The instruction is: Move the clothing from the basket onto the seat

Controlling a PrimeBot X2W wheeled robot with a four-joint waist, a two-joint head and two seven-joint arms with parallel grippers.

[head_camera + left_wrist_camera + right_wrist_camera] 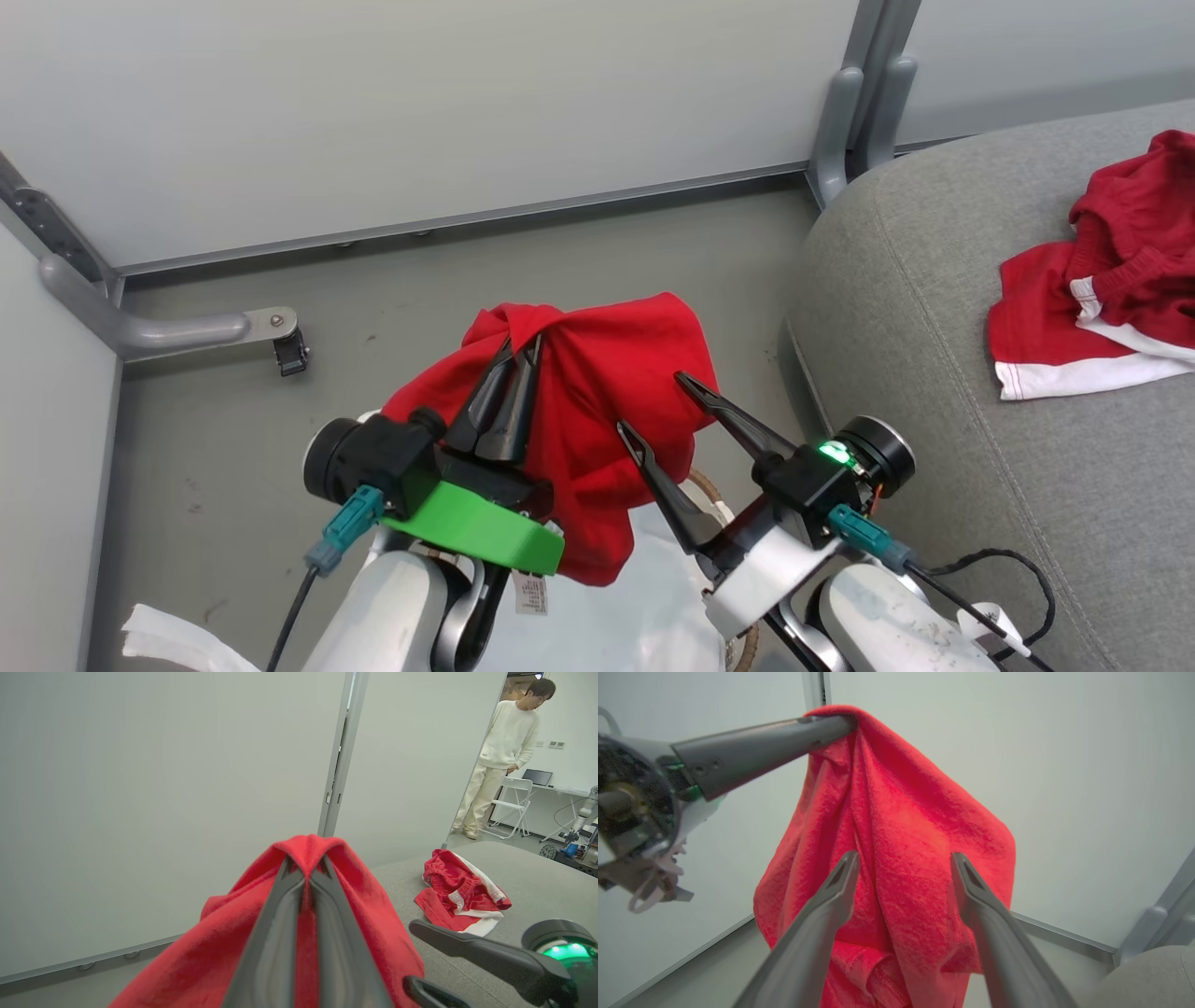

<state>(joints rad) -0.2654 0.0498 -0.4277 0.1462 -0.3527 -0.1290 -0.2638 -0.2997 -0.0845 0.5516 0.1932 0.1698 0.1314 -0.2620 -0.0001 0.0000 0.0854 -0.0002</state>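
Your left fingers (512, 397) are pressed together on a fold of the plain red garment (607, 373), pinching it near its top so that the rest hangs down in loose folds over the floor (233, 448). In the left wrist view those fingers (280, 914) run up the middle with red cloth (369, 896) bunched over their tips and spilling down both sides. Your right fingers (695, 392) stand wide apart just beside the hanging cloth and hold nothing. In the right wrist view they (840, 882) frame the garment (915, 812) without closing on it, while the left fingers (784, 742) come in from the upper left, gripping its top edge. Below your arms you can see a bit of the basket (708, 485), its brown rim showing beside the white liner sheet (644, 597). The garment is lifted above it. The seat (934, 327) lies to your right, apart from the held garment. The red and white garment (1102, 299) lies crumpled on it, white bands showing at its edges. From the left wrist you see that same piece (453, 891) resting on the grey cushion (537, 877), with the right fingers (444, 938) open at the lower right. A person (509, 742) in pale clothes stands in the doorway beyond the seat.
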